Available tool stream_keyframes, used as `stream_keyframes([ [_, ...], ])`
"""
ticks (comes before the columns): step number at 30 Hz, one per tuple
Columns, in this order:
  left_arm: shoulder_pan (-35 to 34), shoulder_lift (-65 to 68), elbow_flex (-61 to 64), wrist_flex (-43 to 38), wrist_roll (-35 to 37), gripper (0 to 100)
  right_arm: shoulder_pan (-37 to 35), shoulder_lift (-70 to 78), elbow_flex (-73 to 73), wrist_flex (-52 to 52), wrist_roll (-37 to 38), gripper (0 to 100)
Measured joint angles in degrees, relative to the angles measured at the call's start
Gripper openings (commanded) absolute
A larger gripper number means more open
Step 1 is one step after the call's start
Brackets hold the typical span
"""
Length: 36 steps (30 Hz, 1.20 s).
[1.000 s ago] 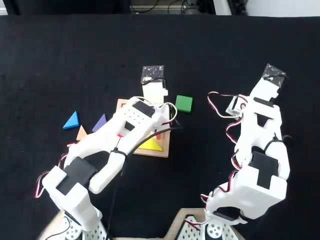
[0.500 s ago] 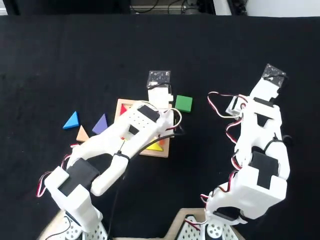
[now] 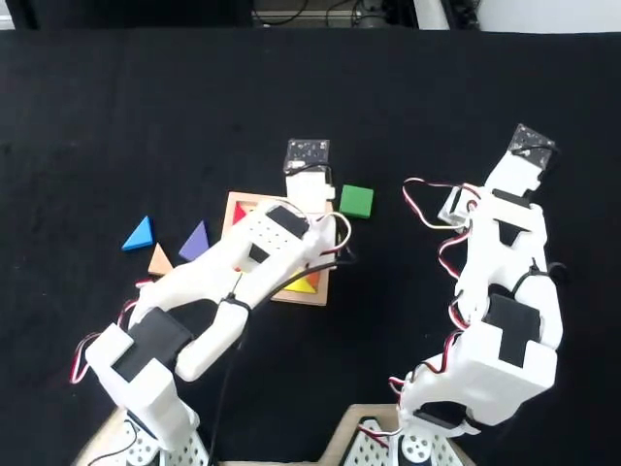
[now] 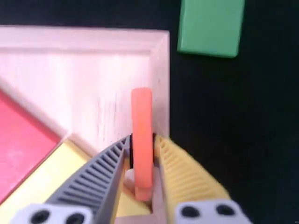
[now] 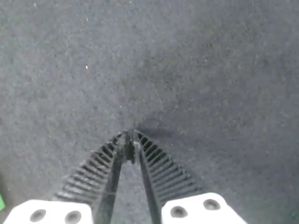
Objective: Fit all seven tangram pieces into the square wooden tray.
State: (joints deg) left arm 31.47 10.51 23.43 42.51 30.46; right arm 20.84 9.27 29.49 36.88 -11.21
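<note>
The left gripper (image 4: 142,142) is pinching an orange piece (image 4: 141,112) on edge just inside the wooden tray (image 4: 93,42) corner, the green square (image 4: 211,25) lying on the black cloth (image 5: 210,70) just beyond it, while the right gripper (image 5: 128,140) is hanging over the cloth, fingers pressed together on nothing

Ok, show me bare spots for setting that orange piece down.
Bare wood in the tray corner, bordered by its rim, the red piece and yellow piece, by the orange piece in the left tool. Cloth between the green square and right arm. Crowded: three triangles left of the tray.
</note>
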Motion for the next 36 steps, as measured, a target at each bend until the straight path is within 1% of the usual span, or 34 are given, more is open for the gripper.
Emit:
stream_keyframes([
  [13,0.00,0.00,0.35,0.00,0.00,19,0.00,0.00,0.00,0.00,0.00,1.1],
  [19,-2.99,0.00,0.35,0.00,0.00,19,0.00,0.00,0.00,0.00,0.00,1.1],
  [22,-4.48,0.00,0.26,2.02,0.00,19,0.00,0.00,0.00,0.00,0.00,1.1],
  [28,-5.89,0.00,-2.29,8.79,0.00,19,0.00,0.00,0.00,0.00,0.00,1.1],
  [36,-5.89,0.00,-2.99,9.14,-3.34,19,0.00,0.00,0.00,0.00,0.00,1.1],
])
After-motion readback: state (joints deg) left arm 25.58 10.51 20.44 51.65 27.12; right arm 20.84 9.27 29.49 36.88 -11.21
